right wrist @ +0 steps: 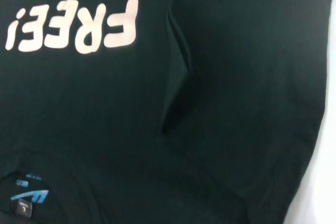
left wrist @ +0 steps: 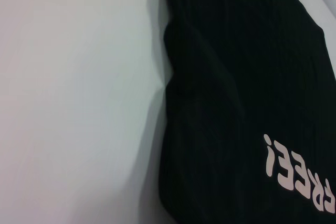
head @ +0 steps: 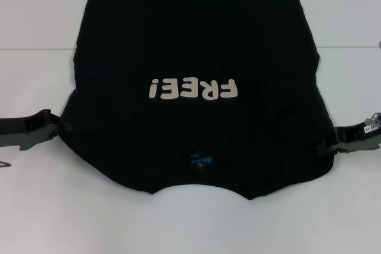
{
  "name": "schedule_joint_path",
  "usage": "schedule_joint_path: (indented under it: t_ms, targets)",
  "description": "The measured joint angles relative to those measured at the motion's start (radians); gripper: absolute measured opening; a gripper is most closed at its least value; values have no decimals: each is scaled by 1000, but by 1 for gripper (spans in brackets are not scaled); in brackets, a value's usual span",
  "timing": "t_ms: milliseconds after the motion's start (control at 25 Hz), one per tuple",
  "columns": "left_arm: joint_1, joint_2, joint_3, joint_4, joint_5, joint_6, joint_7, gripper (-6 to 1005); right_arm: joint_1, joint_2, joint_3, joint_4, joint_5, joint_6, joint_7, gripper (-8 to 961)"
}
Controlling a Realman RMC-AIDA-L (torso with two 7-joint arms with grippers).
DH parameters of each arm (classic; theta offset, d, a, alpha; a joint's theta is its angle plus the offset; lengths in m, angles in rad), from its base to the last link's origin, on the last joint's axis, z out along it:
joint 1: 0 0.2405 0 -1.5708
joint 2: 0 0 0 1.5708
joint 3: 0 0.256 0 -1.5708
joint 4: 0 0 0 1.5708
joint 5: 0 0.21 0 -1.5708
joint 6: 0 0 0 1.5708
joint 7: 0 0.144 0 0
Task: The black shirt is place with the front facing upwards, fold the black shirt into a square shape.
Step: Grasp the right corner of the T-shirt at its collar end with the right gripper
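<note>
Black shirt [head: 196, 40] lies face up on the white table [head: 36, 206], "FREE!" lettering [head: 193, 88] showing, collar at the near edge. Left end effector [head: 56, 124] and right end effector [head: 327, 146] meet its side edges; finger state cannot be determined.

Black shirt [head: 196, 34] was plain black, faint vertical ribbing across cloth; off-white "FREE!" lettering [head: 193, 89] printed on shirt front; small blue neck label [head: 200, 160] with pale marks just below lettering, at collar; white table [head: 36, 206] around shirt; dark grey-black grippers flanked shirt's edges
</note>
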Motion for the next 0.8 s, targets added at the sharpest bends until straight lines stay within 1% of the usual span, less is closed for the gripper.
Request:
schedule_joint_path:
  t_ms: [40, 360, 480, 640, 800]
  targets:
    - [2, -1, 0, 0, -4, 0, 1, 27, 0, 0, -6, 0, 0, 1, 3, 342]
    - [12, -2, 0, 1, -21, -5, 4, 27, 1, 0, -19, 0, 0, 9, 6, 107]
    - [12, -8, 2, -1, -22, -1, 22, 27, 2, -1, -19, 0, 0, 10, 3, 75]
    - [18, -21, -35, -3, -40, 7, 67, 26, 2, -6, -19, 0, 0, 8, -5, 44]
    - [24, -17, -42, -8, -63, 43, 77, 27, 1, -18, -16, -5, 0, -19, -16, 47]
